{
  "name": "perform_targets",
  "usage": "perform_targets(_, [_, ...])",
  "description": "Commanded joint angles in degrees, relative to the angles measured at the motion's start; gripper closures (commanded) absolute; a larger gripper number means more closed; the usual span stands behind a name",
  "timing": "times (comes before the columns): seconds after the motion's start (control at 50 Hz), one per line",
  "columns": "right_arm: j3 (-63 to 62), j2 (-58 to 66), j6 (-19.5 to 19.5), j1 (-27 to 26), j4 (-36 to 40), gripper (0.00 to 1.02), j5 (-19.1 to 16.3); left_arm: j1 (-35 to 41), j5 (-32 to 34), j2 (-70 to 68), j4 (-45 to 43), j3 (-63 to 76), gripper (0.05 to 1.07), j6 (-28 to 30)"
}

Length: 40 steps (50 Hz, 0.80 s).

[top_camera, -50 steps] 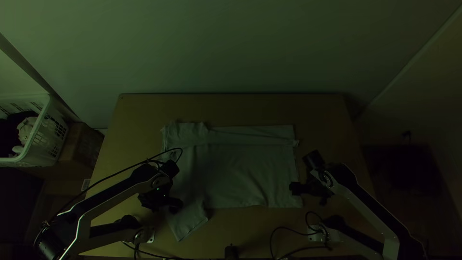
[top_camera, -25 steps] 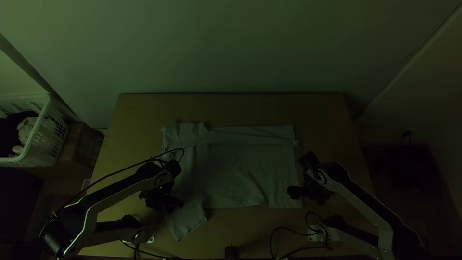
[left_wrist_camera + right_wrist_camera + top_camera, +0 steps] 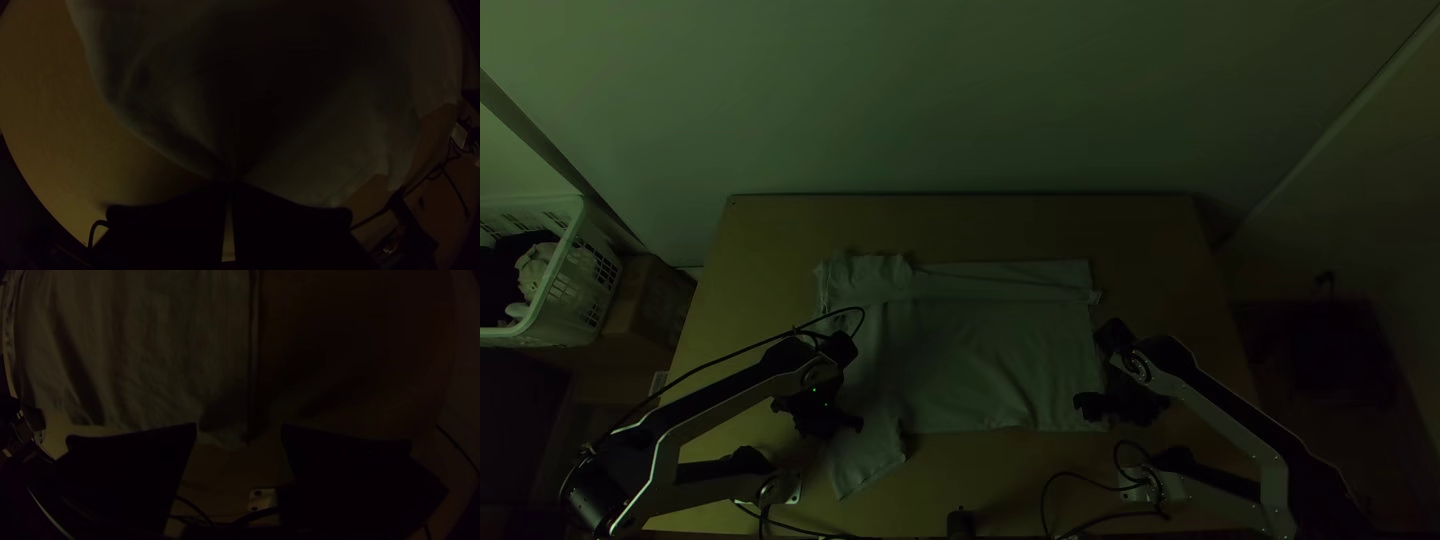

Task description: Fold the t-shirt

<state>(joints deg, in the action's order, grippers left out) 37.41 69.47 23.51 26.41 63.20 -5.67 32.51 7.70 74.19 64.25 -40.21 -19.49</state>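
The pale t-shirt (image 3: 970, 365) lies spread across the table, a strip along its far side folded over and one sleeve sticking out toward the near left. Over that sleeve side is my left gripper (image 3: 842, 428); in the left wrist view the left gripper (image 3: 230, 186) is shut on the shirt's edge, with cloth (image 3: 320, 165) gathered to the fingertips. At the shirt's near right corner is my right gripper (image 3: 1092, 408). In the right wrist view the right gripper (image 3: 239, 429) is open, with the shirt's corner (image 3: 225, 430) between and beyond its fingers.
A white laundry basket (image 3: 565, 285) with clothes stands left of the table, beside a cardboard box (image 3: 650, 305). Black cables (image 3: 1080, 480) and a small dark object (image 3: 960, 522) lie at the table's near edge. Bare wood (image 3: 960, 225) shows behind the shirt.
The right gripper has shifted slightly left and nearer the table's front edge. The left gripper has moved down a little, and the sleeve's near tip has drawn in slightly.
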Motion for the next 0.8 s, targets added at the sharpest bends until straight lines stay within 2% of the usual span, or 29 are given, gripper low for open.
perform_targets(0.0, [-1.81, 1.98, -0.39, 1.10, 0.96, 0.34, -0.57, -0.87, -0.76, -1.07, 0.18, -1.10, 1.04, 0.50])
perform_targets(0.26, [-1.99, 6.64, -1.71, 1.89, 0.87, 0.36, -4.17, -1.14, -0.76, -1.33, 0.26, -1.81, 1.04, 0.50])
perform_targets(0.38, [-2.52, 5.32, -2.50, 2.24, -2.55, 0.80, -4.26, -1.57, -0.76, -1.68, 0.26, -1.89, 1.04, 0.50])
perform_targets(0.44, [-3.13, 3.83, -2.50, 2.33, -4.75, 0.98, -4.08, -1.93, -0.85, -2.04, 0.44, -1.89, 1.04, 0.68])
perform_targets(0.78, [3.55, -2.59, -2.41, 0.39, -0.88, 1.00, -3.47, -7.02, -1.02, -2.83, 2.90, -6.29, 1.04, 2.17])
